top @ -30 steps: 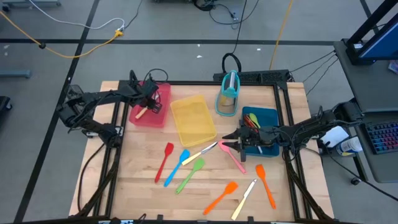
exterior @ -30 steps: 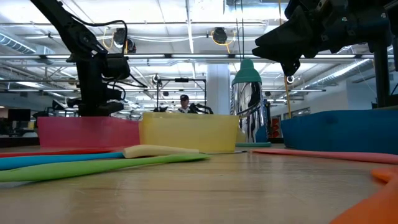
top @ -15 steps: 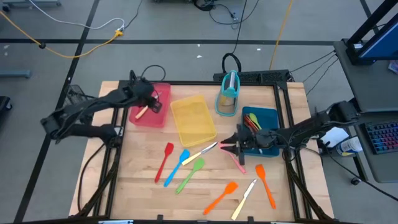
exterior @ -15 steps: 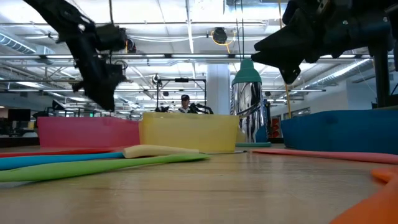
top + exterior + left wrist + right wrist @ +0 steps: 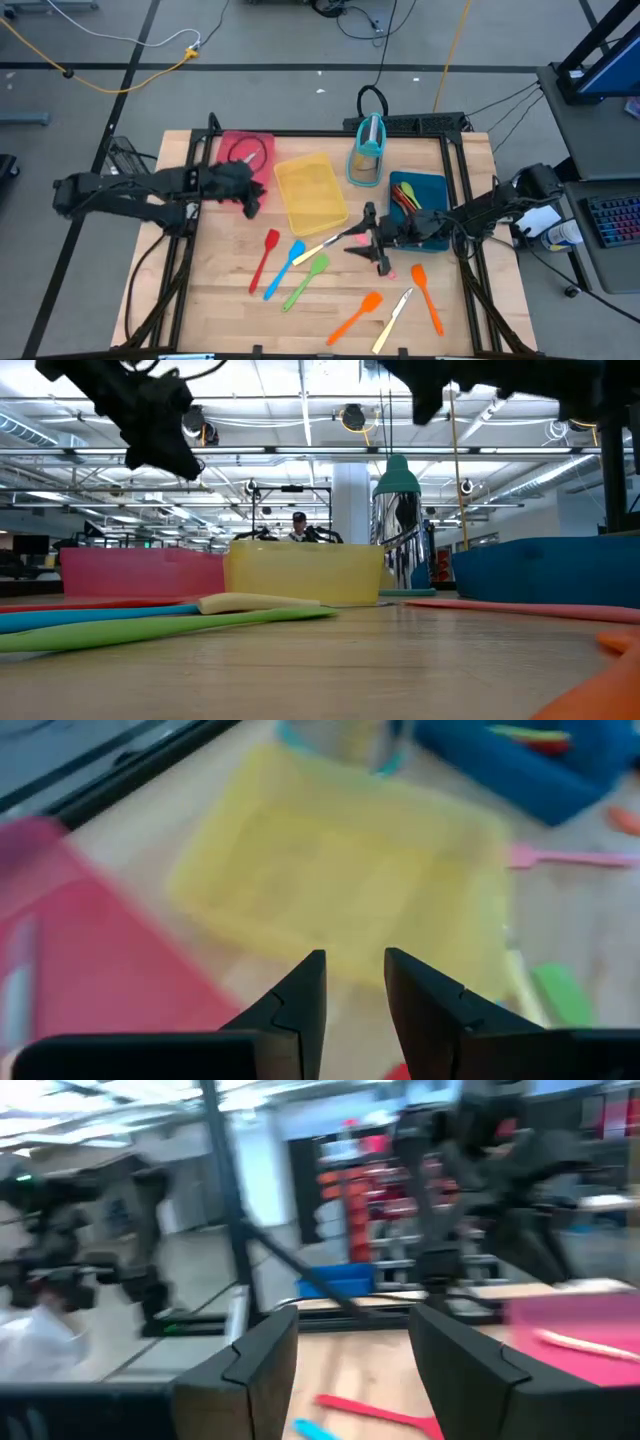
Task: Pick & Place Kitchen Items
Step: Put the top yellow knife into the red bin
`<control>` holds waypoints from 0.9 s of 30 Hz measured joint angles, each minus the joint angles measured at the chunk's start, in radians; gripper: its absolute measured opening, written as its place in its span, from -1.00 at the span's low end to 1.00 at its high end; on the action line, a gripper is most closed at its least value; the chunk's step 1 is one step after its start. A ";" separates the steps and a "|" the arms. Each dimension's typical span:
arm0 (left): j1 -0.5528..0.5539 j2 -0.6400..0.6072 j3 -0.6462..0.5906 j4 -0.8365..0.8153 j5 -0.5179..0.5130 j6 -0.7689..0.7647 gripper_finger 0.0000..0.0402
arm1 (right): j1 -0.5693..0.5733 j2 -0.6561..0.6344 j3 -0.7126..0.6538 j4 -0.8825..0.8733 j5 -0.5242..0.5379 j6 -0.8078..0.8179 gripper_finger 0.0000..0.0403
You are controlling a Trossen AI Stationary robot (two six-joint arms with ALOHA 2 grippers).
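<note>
My left gripper (image 5: pixel 252 203) hangs open and empty over the near right corner of the red tray (image 5: pixel 245 150), next to the yellow tray (image 5: pixel 310 192). My right gripper (image 5: pixel 370 240) is partly open and empty, pointing toward the table's left, above the pink spatula (image 5: pixel 520 607). The pink spatula also shows in the left wrist view (image 5: pixel 570 858). A red spatula (image 5: pixel 265 258), a blue spatula (image 5: pixel 285 268), a green spatula (image 5: pixel 305 282) and a cream-handled knife (image 5: pixel 325 243) lie flat on the table between the grippers.
Two orange spatulas (image 5: pixel 357 315) (image 5: pixel 427 295) and another knife (image 5: pixel 393 318) lie near the front edge. The blue tray (image 5: pixel 432 188) holds several utensils. The teal holder (image 5: pixel 367 150) stands at the back. A pale utensil (image 5: pixel 580 1342) lies in the red tray.
My left gripper has left the red tray's middle, going up and toward the table's near edge and the yellow tray, while its arm has swung back to the left. My right gripper has risen and turned about over the pink spatula.
</note>
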 joint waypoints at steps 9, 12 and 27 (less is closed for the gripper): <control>-0.360 0.207 0.000 0.304 -0.064 0.000 -0.47 | 0.065 0.012 0.100 -0.279 0.055 0.035 -0.13; -0.449 0.314 0.000 0.443 -0.081 0.035 -0.47 | 0.090 0.027 0.100 -0.288 0.101 0.043 -0.13; -0.563 0.760 0.000 0.757 -0.046 -0.173 -0.47 | 0.113 0.043 0.100 -0.260 0.101 0.040 -0.14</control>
